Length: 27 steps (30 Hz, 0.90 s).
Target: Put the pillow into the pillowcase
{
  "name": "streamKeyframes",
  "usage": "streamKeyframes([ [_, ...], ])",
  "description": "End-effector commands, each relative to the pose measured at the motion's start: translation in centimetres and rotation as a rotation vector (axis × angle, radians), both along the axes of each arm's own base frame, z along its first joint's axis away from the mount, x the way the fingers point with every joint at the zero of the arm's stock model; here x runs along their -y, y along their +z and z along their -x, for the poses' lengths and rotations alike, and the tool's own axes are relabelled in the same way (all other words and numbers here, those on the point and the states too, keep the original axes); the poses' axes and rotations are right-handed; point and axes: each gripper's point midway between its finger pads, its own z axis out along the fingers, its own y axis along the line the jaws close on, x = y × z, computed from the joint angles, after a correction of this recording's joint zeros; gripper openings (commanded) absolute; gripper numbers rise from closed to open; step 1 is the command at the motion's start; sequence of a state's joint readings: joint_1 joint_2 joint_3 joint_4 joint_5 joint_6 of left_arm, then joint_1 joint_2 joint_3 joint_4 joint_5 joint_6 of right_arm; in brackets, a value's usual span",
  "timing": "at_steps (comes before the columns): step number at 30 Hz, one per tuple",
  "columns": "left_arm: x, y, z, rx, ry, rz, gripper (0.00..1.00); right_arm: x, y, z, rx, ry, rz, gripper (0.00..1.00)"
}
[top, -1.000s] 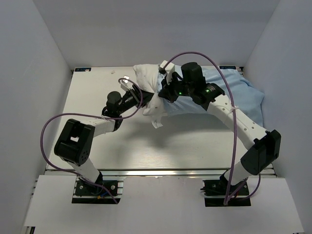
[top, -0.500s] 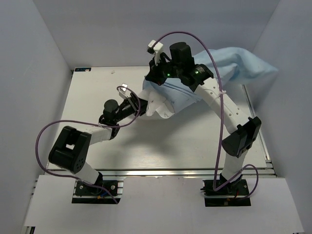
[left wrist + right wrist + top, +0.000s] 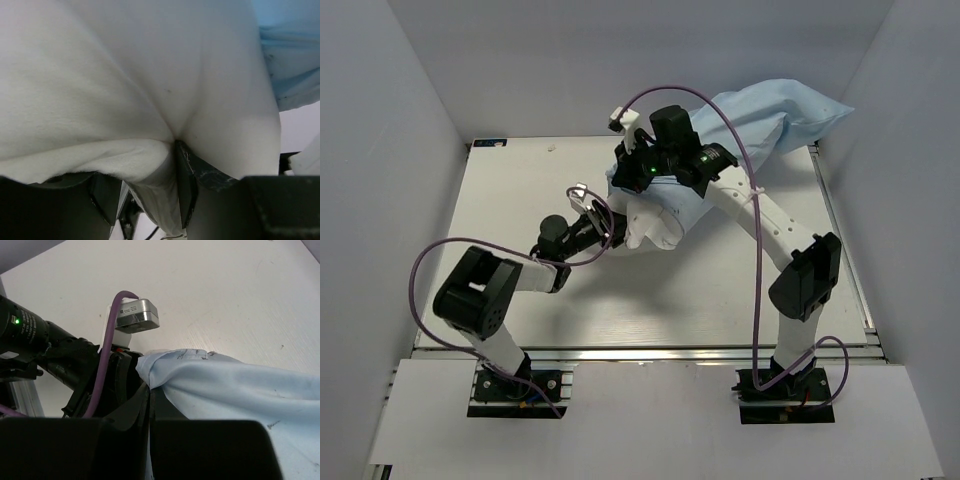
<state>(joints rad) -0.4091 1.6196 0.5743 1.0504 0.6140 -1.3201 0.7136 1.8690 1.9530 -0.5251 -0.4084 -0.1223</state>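
— Kept the pillowcase (image 3: 775,110) high off the table (image 3: 510,190) since a second ago, and dragged the pillow (image 3: 655,228) nearer the left arm.

— Noted. Still pinching blue cloth with the right gripper (image 3: 150,390)?

— Yes, clamped shut on an edge of it, raised above the back of the table. Squeezing a fat fold of white in the left gripper (image 3: 145,192), half closed round it, well above the middle. Cannot tell how far the pillow reaches inside.

— Any sense of the handling?

— Judging by looks: light, soft and squashy for the pillow; thin, limp and probably slippery for the pillowcase. Best to take the pillow by a bunched corner or edge, and the pillowcase by the hem on either side of its opening. Likely to sag shut if held at one point only.

— And the surroundings?

— Pale, smooth tabletop, closed in by plain walls (image 3: 410,120) left, back and right. Little room at the back right, with blue cloth billowing close to that wall.
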Motion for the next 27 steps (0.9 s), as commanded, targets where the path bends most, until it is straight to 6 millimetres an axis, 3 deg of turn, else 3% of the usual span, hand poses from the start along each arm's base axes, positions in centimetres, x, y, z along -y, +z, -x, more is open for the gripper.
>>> streamKeyframes([
  [1,0.7,4.2,-0.1,0.072,-0.016,0.192,0.54,-2.0,1.1,-0.8,0.08,0.032,-0.042,0.0],
  [4,-0.7,5.1,-0.6,0.047,0.049,0.357,0.51,-3.4,1.3,-3.2,0.08,-0.023,-0.05,0.0],
  [5,-1.6,6.1,-0.4,0.083,0.066,0.419,0.5,-4.0,0.4,-4.5,0.083,-0.056,-0.042,0.0],
  [6,-2.6,6.3,-1.2,0.044,0.121,0.485,0.48,-4.4,1.5,-5.1,0.112,-0.071,-0.061,0.0],
  [7,-3.1,5.7,-1.5,0.023,0.147,0.509,0.47,-4.5,1.3,-5.7,0.125,-0.087,-0.06,0.01],
  [10,-4.9,4.7,-2.6,-0.024,0.222,0.527,0.45,-5.0,0.5,-6.4,0.149,-0.1,-0.043,0.15],
  [12,-5.9,4.3,-3.6,-0.032,0.256,0.519,0.44,-4.8,0.5,-6.1,0.159,-0.081,-0.035,0.29],
  [13,-6.1,4.1,-3.9,-0.034,0.262,0.514,0.43,-4.6,0.9,-6.0,0.168,-0.078,-0.036,0.34],
  [16,-7.2,3.6,-5.1,-0.056,0.302,0.506,0.41,-3.5,4.7,-5.1,0.266,-0.059,-0.063,0.49],
  [17,-7.7,3.2,-5.6,-0.069,0.32,0.496,0.4,-2.5,7.4,-4.6,0.333,-0.06,-0.081,0.56],
  [19,-8.1,3.2,-6.2,-0.075,0.326,0.487,0.4,-1.3,9.5,-4.1,0.381,-0.064,-0.094,0.62],
  [20,-8.5,2.9,-6.6,-0.086,0.338,0.479,0.4,0.1,11.7,-3.5,0.419,-0.075,-0.114,0.66],
  [22,-8.7,2.9,-7.0,-0.089,0.343,0.476,0.4,1.7,13.3,-2.9,0.441,-0.091,-0.123,0.69],
  [23,-8.8,2.6,-7.4,-0.1,0.35,0.469,0.4,3.5,14.0,-2.4,0.445,-0.109,-0.122,0.7],
  [25,-8.8,2.7,-8.0,-0.098,0.348,0.468,0.4,5.2,13.9,-1.7,0.456,-0.112,-0.102,0.7],
  [27,-8.6,2.6,-8.4,-0.107,0.342,0.461,0.4,7.7,12.0,-0.1,0.429,-0.109,-0.061,0.7],
])
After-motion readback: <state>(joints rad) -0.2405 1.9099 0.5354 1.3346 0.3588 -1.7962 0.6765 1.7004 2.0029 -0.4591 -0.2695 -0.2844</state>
